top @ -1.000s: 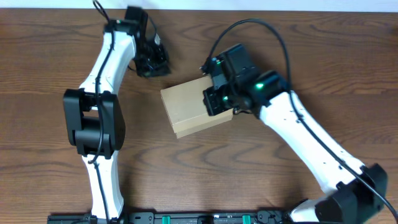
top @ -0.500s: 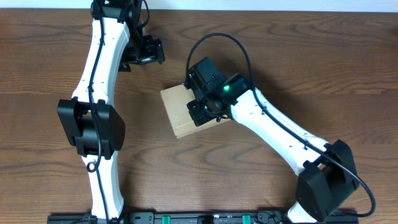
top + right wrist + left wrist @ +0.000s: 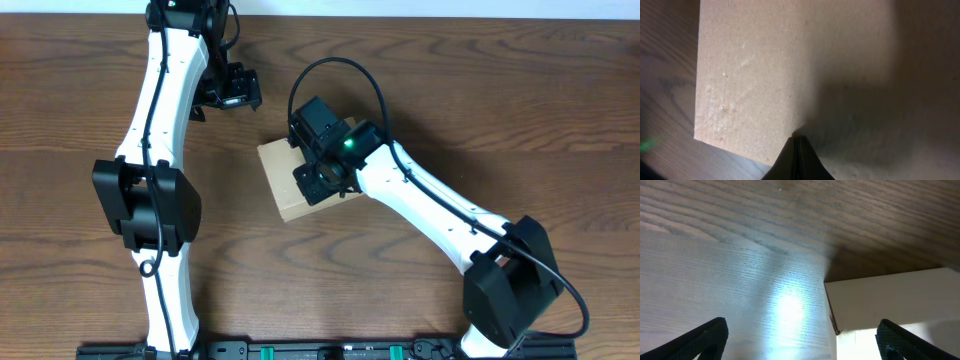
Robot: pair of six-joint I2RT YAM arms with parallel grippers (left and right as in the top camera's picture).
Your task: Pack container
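Note:
The container [image 3: 283,182] is a plain tan cardboard box in the middle of the table, and its lid lies flat. My right gripper [image 3: 324,178] is above its right half. In the right wrist view the container [image 3: 790,65] fills the frame, and my right gripper [image 3: 797,150] is shut with its tip down on the lid, holding nothing. My left gripper [image 3: 232,88] is behind and to the left of the box, clear of it. In the left wrist view it [image 3: 800,347] is wide open and empty, with one corner of the container [image 3: 890,297] showing between its fingers.
The wooden table [image 3: 80,130] surrounds the box on all sides. The left arm [image 3: 150,190] runs up the left side. The right arm [image 3: 450,220] crosses from the front right. A black rail [image 3: 320,352] lies along the front edge.
My left gripper opened and drew back from the box to the left. My right gripper came down onto the lid, still shut.

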